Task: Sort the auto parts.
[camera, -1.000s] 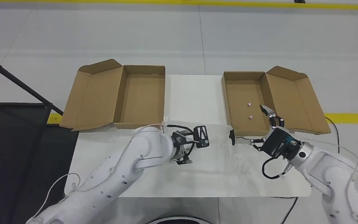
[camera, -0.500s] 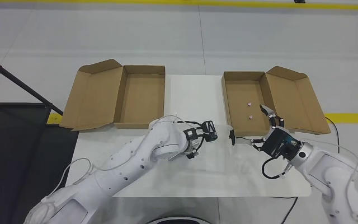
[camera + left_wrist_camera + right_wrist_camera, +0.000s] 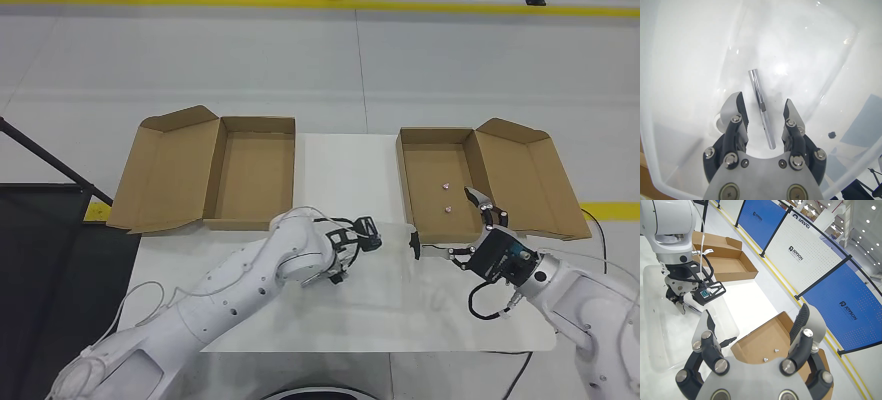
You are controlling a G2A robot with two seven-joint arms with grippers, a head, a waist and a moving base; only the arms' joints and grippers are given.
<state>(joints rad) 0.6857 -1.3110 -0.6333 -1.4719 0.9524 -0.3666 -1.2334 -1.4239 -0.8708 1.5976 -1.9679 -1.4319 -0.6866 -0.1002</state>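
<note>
While the left gripper (image 3: 763,99) hangs low inside the clear bin (image 3: 677,66), its two fingers (image 3: 740,108) stand wide apart, one on each side of a shiny metal rod (image 3: 762,108). It holds nothing yet. The rod lies flat on the bin floor, between the fingers, and as far as I can see it does not touch them. The bin sits in the middle of the table (image 3: 340,170), toward its near edge.

The step in hand looks like picking the rod out of the bin. The next move calls for going down a little more and closing the fingers across the rod's thin side. The rod is smooth and round, so it could roll or slip. A grip near its middle should keep it level. A white round part (image 3: 717,123) lies just beside one finger and should not get pinched too.

The right gripper (image 3: 754,311) is open as well and holds nothing. It hangs over the right side of the table, just beside the right box (image 3: 402,190). That box lies at the table's far right corner, with two small bolts (image 3: 447,209) on its floor. The left box (image 3: 250,170) lies at the far left corner. The rod is not like the bolts, so I guess it goes there.
</note>
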